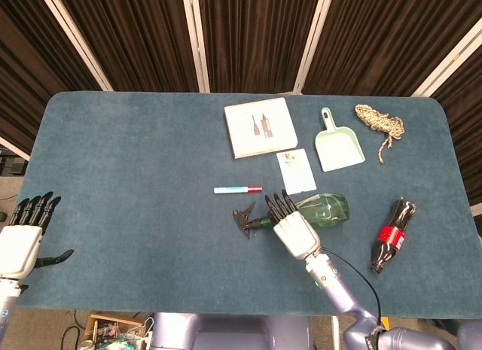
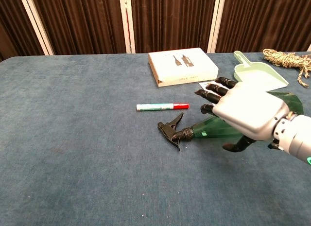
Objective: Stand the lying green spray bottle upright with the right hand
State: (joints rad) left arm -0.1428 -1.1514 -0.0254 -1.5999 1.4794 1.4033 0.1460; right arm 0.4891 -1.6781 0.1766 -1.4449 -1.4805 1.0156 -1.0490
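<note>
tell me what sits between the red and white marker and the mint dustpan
In the head view, a small printed card lies on the cloth between the marker and the dustpan, nearer the dustpan.
</note>
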